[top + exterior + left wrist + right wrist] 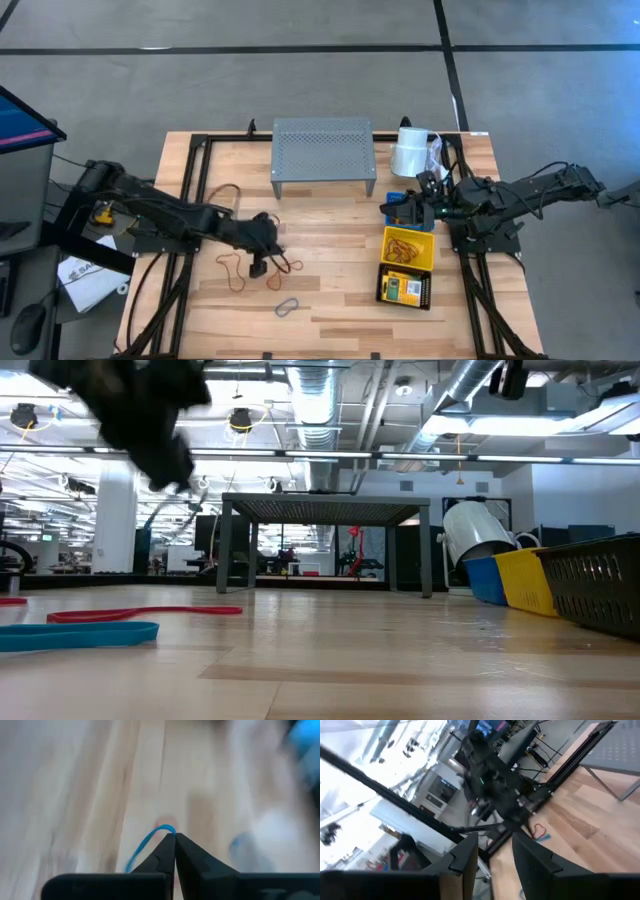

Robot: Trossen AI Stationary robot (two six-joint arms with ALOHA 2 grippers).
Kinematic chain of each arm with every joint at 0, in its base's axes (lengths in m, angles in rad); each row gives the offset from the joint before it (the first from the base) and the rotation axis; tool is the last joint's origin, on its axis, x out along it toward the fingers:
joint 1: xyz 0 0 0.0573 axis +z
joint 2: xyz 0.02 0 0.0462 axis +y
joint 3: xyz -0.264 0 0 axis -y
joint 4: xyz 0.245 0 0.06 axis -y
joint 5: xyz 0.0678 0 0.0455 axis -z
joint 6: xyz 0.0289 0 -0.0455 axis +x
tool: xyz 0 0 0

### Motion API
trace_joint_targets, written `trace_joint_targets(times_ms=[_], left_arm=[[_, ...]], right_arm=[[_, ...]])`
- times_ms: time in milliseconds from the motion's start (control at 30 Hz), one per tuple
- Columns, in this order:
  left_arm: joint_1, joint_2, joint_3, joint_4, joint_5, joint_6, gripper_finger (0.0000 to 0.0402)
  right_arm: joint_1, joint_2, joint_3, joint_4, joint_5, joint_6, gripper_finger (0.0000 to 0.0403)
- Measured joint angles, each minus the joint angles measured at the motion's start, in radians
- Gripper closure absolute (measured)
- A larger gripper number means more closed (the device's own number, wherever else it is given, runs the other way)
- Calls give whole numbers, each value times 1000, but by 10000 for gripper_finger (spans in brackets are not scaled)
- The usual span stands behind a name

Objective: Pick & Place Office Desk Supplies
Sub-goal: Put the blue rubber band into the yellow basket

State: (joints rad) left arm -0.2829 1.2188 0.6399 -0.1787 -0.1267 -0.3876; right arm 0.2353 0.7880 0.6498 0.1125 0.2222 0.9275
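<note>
From above, I see my left gripper [259,266] low at centre-left of the wooden table [330,300], among orange loops [233,270], a grey loop [288,306] below it. The yellow basket [409,249], black basket [406,288] and blue basket [400,207] sit at right beside my right gripper [425,207]. The grey shelf [323,155] stands at upper centre.

Level across, a blue loop [78,635] and red loop [145,613] lie lower left.

On my left wrist, fingers [162,852] pinched together on a blue loop [148,841].

On my right wrist, fingers [465,852] stand apart, empty.
</note>
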Motion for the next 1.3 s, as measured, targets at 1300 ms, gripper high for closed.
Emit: trace_joint_targets(times_ms=[1300], left_arm=[[4, -71, 34, 973, 10, -353, 401]], right_arm=[[10, 706, 483, 212, -39, -358, 204]])
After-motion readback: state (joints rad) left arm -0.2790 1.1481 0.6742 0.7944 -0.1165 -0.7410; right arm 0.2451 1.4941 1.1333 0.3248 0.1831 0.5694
